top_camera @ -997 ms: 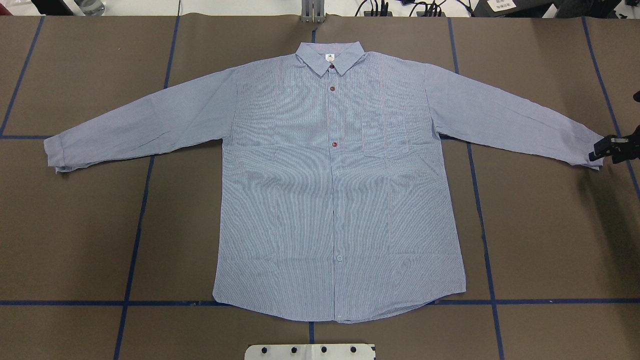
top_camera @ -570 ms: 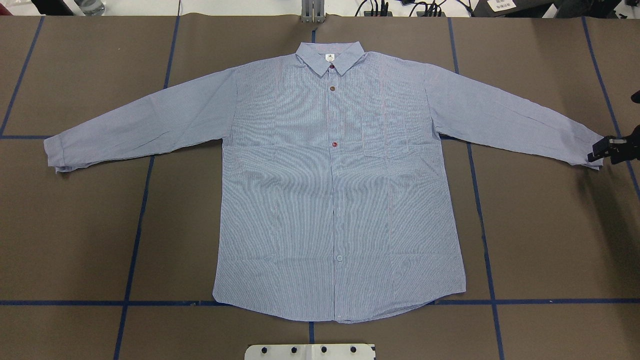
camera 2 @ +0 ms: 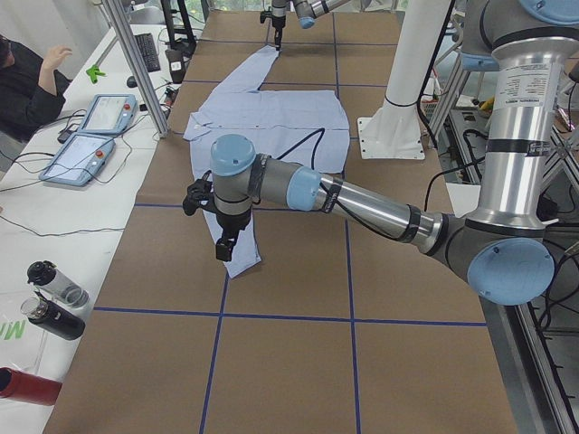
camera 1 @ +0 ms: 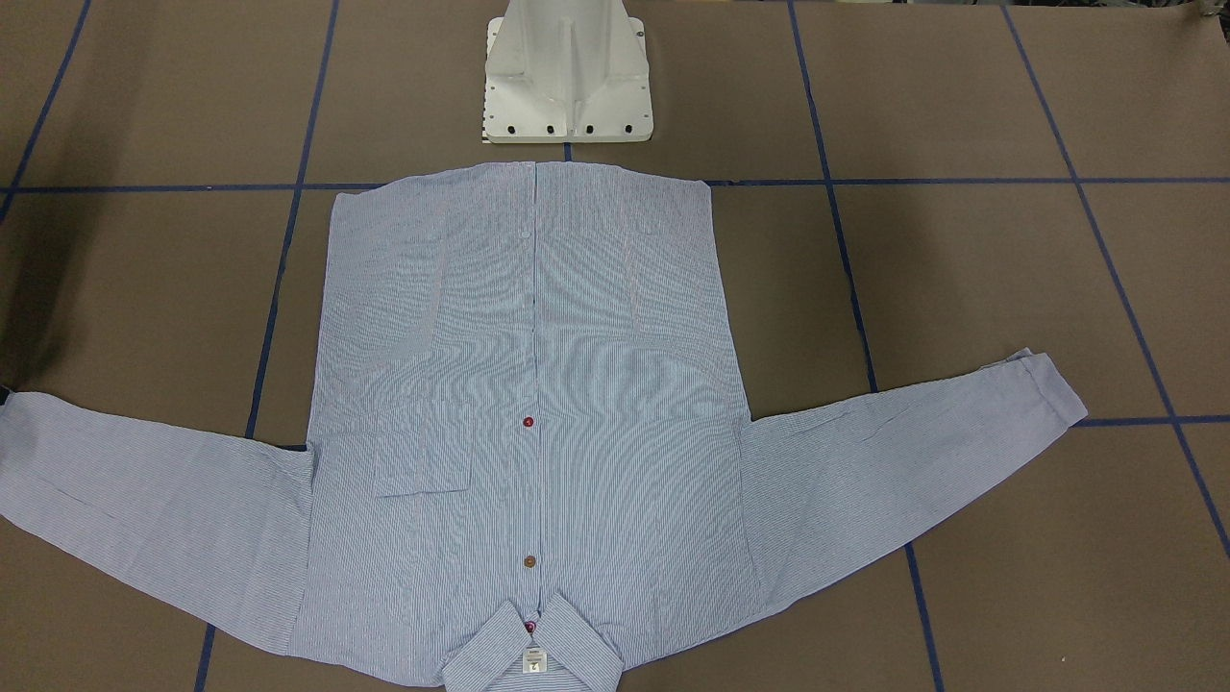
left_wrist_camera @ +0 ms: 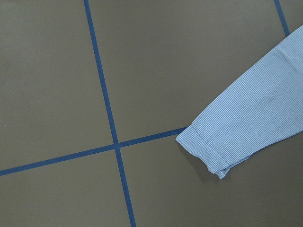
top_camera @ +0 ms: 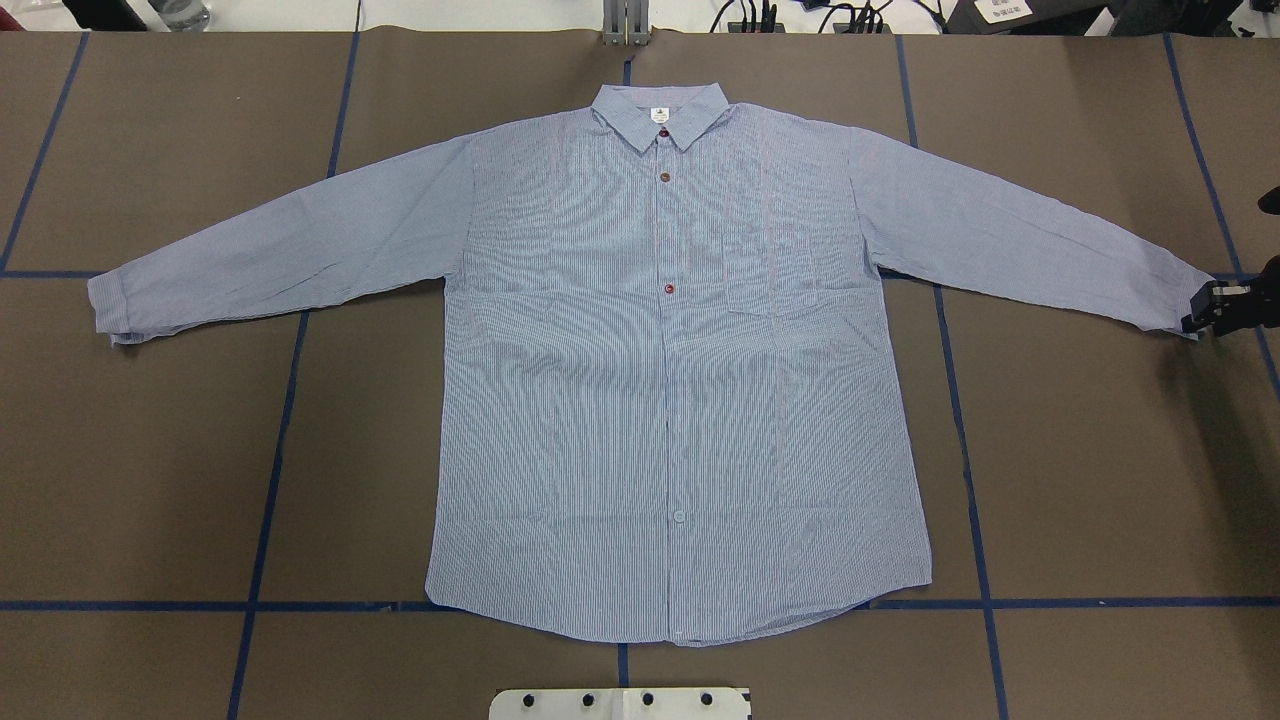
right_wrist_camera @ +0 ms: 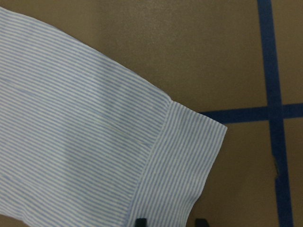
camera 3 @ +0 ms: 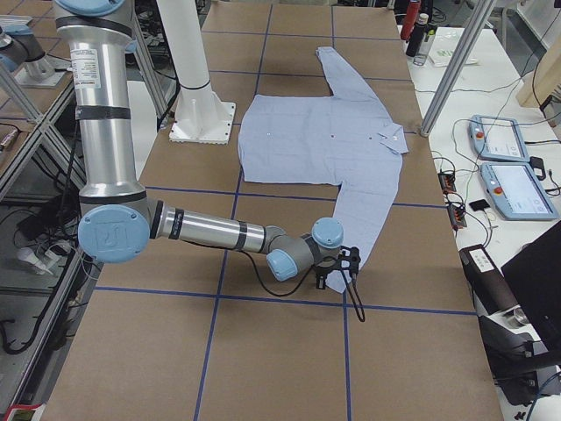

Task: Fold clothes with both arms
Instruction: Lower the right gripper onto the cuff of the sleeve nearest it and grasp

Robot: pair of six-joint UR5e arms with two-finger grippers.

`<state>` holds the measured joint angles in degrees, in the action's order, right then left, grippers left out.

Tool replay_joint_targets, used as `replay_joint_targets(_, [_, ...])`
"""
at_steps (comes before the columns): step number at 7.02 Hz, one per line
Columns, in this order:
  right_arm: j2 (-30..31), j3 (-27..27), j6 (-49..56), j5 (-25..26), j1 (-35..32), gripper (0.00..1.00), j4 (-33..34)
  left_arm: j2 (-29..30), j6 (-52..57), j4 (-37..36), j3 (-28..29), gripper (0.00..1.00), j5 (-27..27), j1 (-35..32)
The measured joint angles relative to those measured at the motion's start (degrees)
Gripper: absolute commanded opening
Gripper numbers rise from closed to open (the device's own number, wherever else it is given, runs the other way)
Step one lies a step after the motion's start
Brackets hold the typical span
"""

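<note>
Pale blue-and-white stripes: the shirt lies flat, buttoned and front up at the middle of the brown table. Seen from overhead, its collar is at 12 o'clock, the hem at 6, and the sleeves spread toward 9 and 3. The right gripper sits at the 3 o'clock cuff. Its wrist camera shows two black fingertips set apart, one over the cuff's stitched band and the other just past the cuff's edge. The left gripper points down near the 9 o'clock cuff (only the table-end view shows it), so I cannot tell how wide its fingers stand. Its wrist camera shows that cuff beside a crossing of blue tape lines.
</note>
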<state>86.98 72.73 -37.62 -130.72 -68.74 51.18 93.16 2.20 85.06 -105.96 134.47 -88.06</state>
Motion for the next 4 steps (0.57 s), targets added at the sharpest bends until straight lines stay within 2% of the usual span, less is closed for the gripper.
replay_joint_targets(4, [0.0,0.0,0.1,1.5,0.0,0.46,0.7,0.1,-0.3,-0.1,-0.6,0.99,0.0,0.0])
